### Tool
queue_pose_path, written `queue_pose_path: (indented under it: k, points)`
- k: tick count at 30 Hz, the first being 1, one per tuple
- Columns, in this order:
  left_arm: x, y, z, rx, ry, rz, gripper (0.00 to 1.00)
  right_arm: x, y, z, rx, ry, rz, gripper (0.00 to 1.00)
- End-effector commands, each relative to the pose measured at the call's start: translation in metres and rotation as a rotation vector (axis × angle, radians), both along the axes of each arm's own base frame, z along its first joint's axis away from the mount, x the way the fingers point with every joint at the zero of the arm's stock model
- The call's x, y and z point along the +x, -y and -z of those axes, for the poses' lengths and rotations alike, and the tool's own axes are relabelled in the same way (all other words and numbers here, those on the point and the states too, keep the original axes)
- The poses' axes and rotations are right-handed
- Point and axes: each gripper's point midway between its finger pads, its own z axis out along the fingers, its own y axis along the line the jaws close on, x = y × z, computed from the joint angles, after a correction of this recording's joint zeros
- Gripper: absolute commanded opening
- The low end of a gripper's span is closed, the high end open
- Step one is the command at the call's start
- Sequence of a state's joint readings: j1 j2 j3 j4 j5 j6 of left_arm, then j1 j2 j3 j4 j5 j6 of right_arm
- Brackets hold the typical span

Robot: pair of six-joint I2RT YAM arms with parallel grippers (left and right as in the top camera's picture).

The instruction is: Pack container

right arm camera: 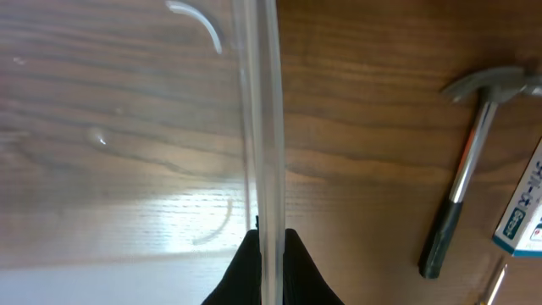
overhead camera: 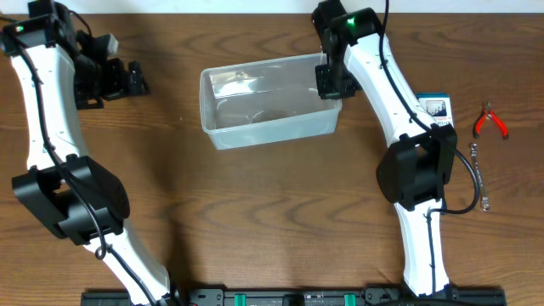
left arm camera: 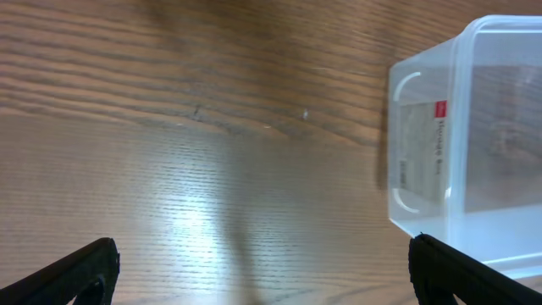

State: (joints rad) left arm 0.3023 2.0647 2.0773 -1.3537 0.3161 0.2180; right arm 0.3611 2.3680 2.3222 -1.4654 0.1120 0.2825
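Container: clear plastic tub (overhead camera: 270, 100) standing upright on the tabletop (overhead camera: 255, 212), mid-width and towards the far side; open top; set a little askew; wood grain shows through its floor
Right jaws: clenched on the container's right-hand rim; in the wrist view the two dark fingertips (right arm camera: 246, 264) pinch the thin clear wall between them
Right arm: white and black (overhead camera: 382, 81); reaches from the near edge up to the container's right end
Left jaws: released and spread wide, grasping nothing; the fingers (left arm camera: 85, 271) sit at the two lower corners of the wrist view, over bare wood
Left arm: (overhead camera: 42, 102) at the far left of the tabletop, well apart from the container; its wrist view faces the container's end wall, which carries a pale label (left arm camera: 422, 152)
Hammer: (right arm camera: 470, 191) lying flat to the right of the container, not touching it; metal head, dark grip
Box: blue-and-white (overhead camera: 436, 108), just beside the right arm
Pliers: red-handled (overhead camera: 491, 121), right of the box
Thin metal tool: (overhead camera: 481, 177) lying nearer than the pliers; kind too small to tell
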Motion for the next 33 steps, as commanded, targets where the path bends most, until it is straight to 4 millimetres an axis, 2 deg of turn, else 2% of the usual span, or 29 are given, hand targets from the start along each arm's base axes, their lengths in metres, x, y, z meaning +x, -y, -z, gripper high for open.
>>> queue_pose_path:
  k: [1, 6, 18, 33]
  points:
    - [0.003, 0.009, 0.000, -0.013, 0.005, 0.036, 0.98, -0.001, 0.007, -0.010, -0.025, 0.025, 0.019, 0.01]
    - [0.003, 0.013, 0.000, -0.013, 0.005, 0.045, 0.98, -0.012, 0.012, -0.012, -0.049, -0.013, 0.018, 0.01]
    - [0.002, 0.014, 0.001, -0.015, 0.000, 0.045, 0.98, -0.022, 0.018, -0.011, -0.069, -0.049, 0.089, 0.01]
    - [0.002, 0.023, 0.001, -0.018, -0.008, 0.062, 0.98, -0.030, 0.025, -0.011, -0.091, -0.079, 0.102, 0.01]
